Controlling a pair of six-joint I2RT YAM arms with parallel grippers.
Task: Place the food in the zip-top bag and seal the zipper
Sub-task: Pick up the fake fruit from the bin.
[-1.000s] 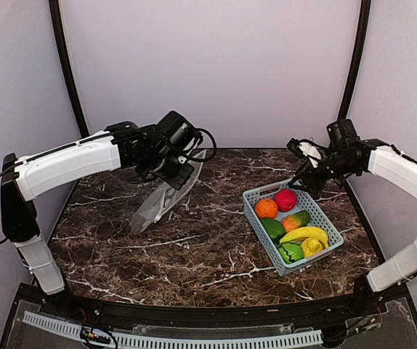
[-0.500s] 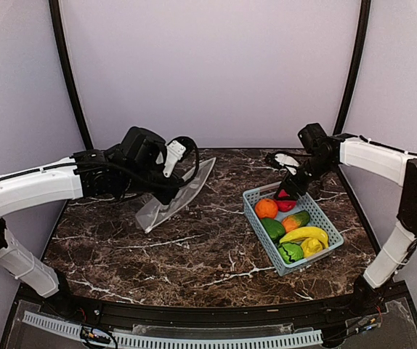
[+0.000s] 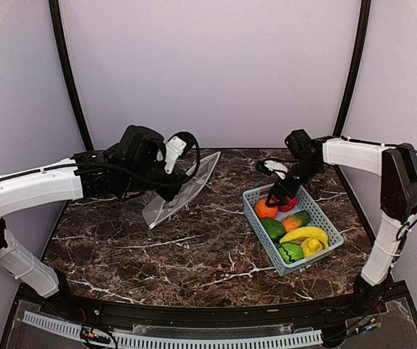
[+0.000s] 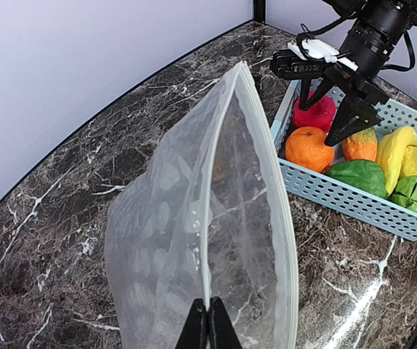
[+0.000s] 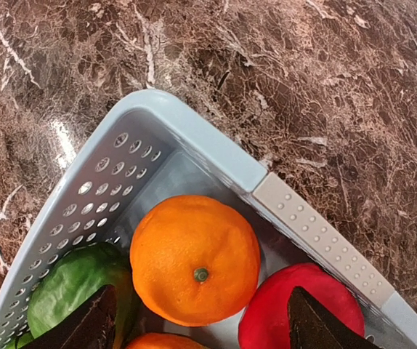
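Across the dark marble table, lilac walls behind, your left gripper pinches the bag left of centre, its long axis slanting lower-left to upper-right, mouth gaping. Your right gripper hangs wide open, empty, over the orange in the basket.

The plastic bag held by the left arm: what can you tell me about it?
The bag is thin, clear plastic with faint white dots and a white zip strip along one edge. The left gripper pinches that strip, holding the bag tilted on edge, left of the basket. Its mouth bows open; nothing shows inside. Its low corner seems to touch the marble table.
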